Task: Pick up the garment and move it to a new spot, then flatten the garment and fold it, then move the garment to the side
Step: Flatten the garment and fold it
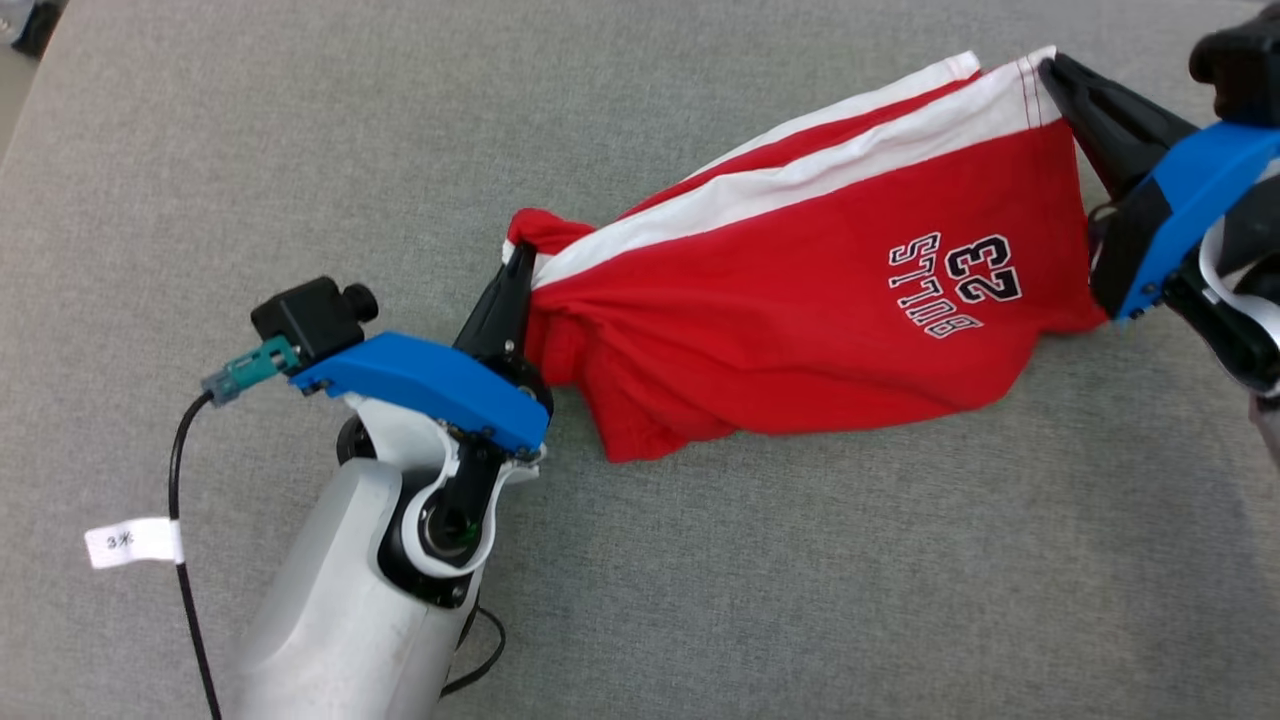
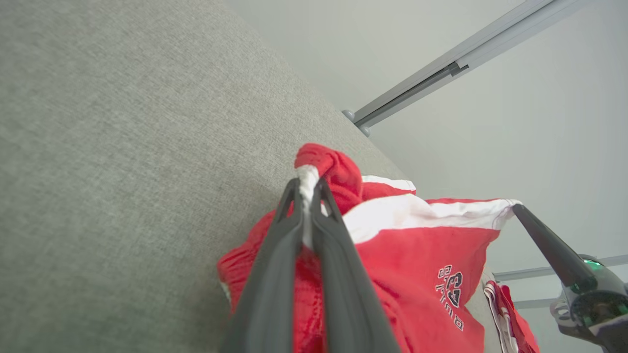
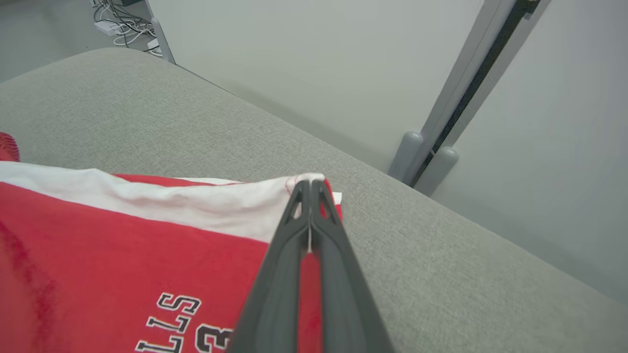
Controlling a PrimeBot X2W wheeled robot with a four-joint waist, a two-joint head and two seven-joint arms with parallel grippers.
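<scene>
The garment (image 1: 800, 300) is a pair of red shorts with white side stripes and a printed "BULLS 23". It is stretched between my two grippers over the grey fabric surface (image 1: 700, 560). My left gripper (image 1: 520, 255) is shut on the bunched red waistband end at the left. My right gripper (image 1: 1050, 70) is shut on the white-striped hem corner at the upper right. In the left wrist view the left gripper (image 2: 308, 182) pinches white and red cloth of the garment (image 2: 417, 255). The right gripper (image 3: 310, 184) clamps the garment's (image 3: 122, 235) white edge in the right wrist view.
The grey surface's edge (image 3: 373, 166) runs close behind the garment, with a pale wall and a grey rail with two round feet (image 3: 422, 157) beyond it. A black cable with a white tag (image 1: 135, 542) hangs by my left forearm. Cables lie on the floor (image 3: 122, 29).
</scene>
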